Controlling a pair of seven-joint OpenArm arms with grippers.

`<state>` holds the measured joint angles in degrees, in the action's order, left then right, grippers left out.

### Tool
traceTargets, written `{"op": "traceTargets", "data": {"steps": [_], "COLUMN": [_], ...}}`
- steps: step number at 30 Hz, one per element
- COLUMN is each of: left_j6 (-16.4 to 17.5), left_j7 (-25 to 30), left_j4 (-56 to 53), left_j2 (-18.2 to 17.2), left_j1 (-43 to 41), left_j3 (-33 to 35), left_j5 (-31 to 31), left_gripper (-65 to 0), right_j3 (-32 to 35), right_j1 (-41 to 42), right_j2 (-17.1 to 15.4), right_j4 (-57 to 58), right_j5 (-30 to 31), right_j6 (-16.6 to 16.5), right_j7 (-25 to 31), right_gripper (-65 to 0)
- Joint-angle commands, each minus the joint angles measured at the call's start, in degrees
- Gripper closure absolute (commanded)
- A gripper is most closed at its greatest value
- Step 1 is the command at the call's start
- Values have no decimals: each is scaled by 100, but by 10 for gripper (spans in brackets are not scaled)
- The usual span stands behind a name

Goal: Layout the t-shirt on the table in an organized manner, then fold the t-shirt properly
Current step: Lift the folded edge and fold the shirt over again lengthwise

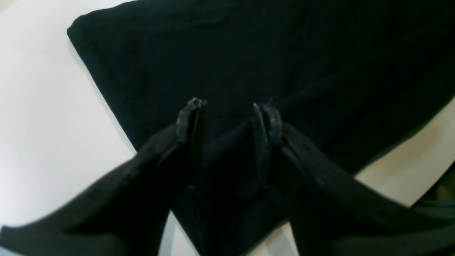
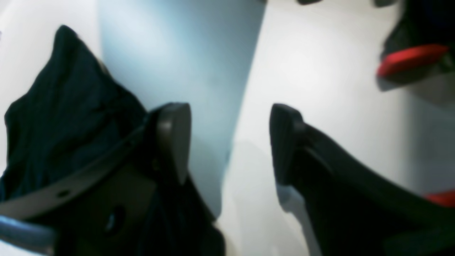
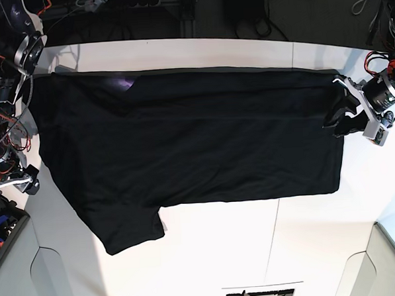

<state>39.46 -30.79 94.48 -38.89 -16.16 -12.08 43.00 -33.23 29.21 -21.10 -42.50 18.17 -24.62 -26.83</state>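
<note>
A black t-shirt (image 3: 190,142) lies spread flat across the white counter (image 3: 255,244), one sleeve reaching toward the near edge. At its hem, the left hand (image 1: 229,119) hovers with fingers parted over the cloth, gripping nothing. Farther along, by the collar end, the right hand (image 2: 229,142) stands partly open and empty beside bunched fabric.

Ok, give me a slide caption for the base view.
Black t-shirt spread across the white table, left gripper at its edge.
</note>
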Motion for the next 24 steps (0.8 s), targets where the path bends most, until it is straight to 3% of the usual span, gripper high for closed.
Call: {"op": "traceTargets", "data": {"steps": [1, 10, 15, 20, 24], "left_j6": [54, 54, 54, 54, 54], "left_j7": [142, 140, 138, 140, 142], "left_j4": [76, 26, 20, -396, -1233], "left_j2": [-111, -111, -111, -111, -109], "left_j1": [98, 367, 461, 782, 1464], "left_j3": [-59, -59, -59, -59, -11], "left_j5": [96, 94, 85, 116, 352], "left_gripper": [-259, -305, -305, -306, -305], "right_j3": [0, 0, 13, 208, 264], "right_j1": [160, 181, 201, 203, 199], "right_j2": [-68, 485, 785, 874, 874], "right_j4": [33, 142, 142, 138, 138], "right_j5": [76, 157, 275, 282, 284], "right_j6": [-116, -286, -575, -669, -671], "right_j7": [144, 308, 310, 306, 243], "right_gripper": [-347, -347, -347, -342, -275]}}
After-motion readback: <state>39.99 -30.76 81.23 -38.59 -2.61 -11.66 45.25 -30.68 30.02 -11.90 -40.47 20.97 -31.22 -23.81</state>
